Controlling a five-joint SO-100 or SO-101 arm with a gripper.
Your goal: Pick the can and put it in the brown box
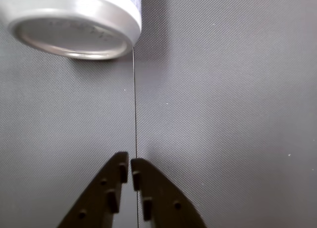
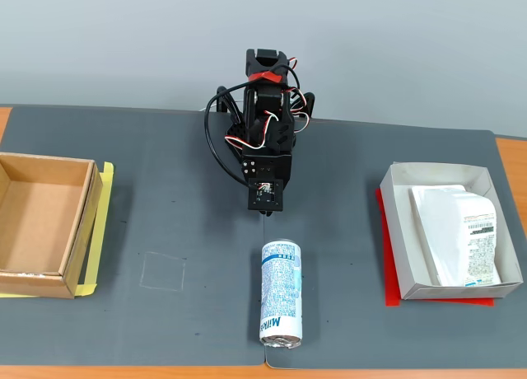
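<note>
Can on its side, front centre of surface: slim white cylinder, blue speckle print, silver rim. Surface: dark grey woven mat. Claw behind can, dark plastic, clenched, empty, clear of can. Box far left: shallow tan cardboard, low walls, yellow tape underneath.

Black arm with red accents, looped black and white cables, and studded dark end effector fingers
</note>
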